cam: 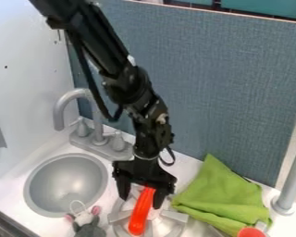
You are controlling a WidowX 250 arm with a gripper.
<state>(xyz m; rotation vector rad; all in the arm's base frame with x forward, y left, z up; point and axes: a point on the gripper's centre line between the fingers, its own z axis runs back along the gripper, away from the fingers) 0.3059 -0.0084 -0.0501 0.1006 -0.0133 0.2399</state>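
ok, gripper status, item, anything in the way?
Gripper open, fingers either side of red object. Object over burner. Green cloth close by, possible snag.

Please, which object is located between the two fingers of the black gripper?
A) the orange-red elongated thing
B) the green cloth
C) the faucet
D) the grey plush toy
A: the orange-red elongated thing lies between the fingers of the gripper, over the stove burner.
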